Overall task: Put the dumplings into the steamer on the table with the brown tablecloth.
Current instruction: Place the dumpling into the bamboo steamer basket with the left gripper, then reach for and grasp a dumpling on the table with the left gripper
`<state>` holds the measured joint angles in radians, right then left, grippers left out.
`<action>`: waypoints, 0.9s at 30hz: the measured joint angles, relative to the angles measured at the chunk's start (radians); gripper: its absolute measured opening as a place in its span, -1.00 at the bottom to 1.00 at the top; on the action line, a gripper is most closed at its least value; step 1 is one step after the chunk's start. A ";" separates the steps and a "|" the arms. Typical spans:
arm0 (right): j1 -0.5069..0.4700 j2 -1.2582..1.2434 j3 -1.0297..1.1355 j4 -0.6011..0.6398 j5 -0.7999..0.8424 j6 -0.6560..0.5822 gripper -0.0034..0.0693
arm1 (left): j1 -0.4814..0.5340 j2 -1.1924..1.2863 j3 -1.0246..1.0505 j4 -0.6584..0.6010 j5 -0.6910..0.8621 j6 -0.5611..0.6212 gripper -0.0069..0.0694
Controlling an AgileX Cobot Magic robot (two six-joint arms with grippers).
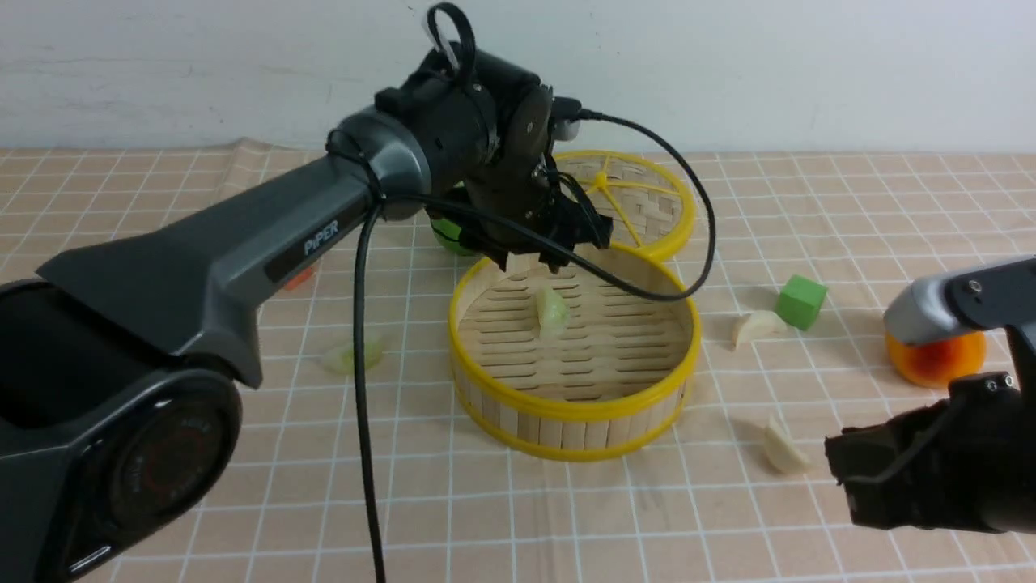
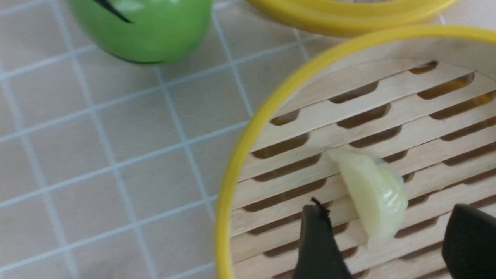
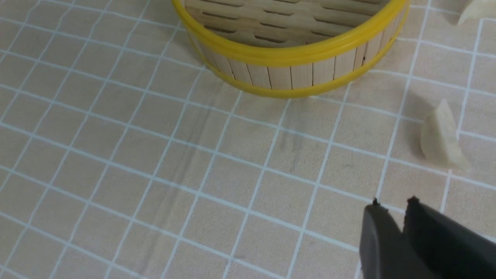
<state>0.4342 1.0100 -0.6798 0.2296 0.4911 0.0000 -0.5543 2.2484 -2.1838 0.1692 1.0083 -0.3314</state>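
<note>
The steamer (image 1: pixel 575 405) stands mid-table on the brown tablecloth (image 1: pixel 243 502). One pale green dumpling (image 1: pixel 552 312) is on its slotted floor. My left gripper (image 1: pixel 530 257) hangs open just above the steamer's far rim. In the left wrist view the dumpling (image 2: pixel 372 193) sits between the spread fingers (image 2: pixel 317 240) and touches neither. A second green dumpling (image 1: pixel 354 355) lies left of the steamer, behind the cable. Two cream dumplings (image 1: pixel 757 326) (image 1: pixel 785 448) lie to the right. My right gripper (image 3: pixel 391 205) is slightly open and empty, close to the nearer cream dumpling (image 3: pixel 441 137).
The flat woven lid (image 1: pixel 647 202) lies behind the steamer. A green ball (image 2: pixel 143 27) sits at the steamer's far left. A green cube (image 1: pixel 801 301) and an orange round object (image 1: pixel 935 356) are at the right. A small orange cube (image 1: pixel 299 278) peeks from under my left arm.
</note>
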 joint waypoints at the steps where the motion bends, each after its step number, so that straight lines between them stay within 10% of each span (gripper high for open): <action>1: 0.000 0.000 0.000 0.000 0.000 0.000 -0.62 | 0.001 -0.015 -0.007 0.011 0.027 0.009 0.30; 8: 0.000 0.000 0.000 -0.002 0.000 0.000 -0.62 | 0.042 -0.131 -0.009 0.084 0.224 0.149 0.30; 27: 0.000 0.000 0.000 0.004 0.014 0.000 -0.59 | 0.244 -0.038 0.257 -0.055 0.177 0.347 0.30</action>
<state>0.4342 1.0100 -0.6798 0.2337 0.5056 0.0000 -0.3108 2.2104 -1.9263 0.1138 1.1849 0.0157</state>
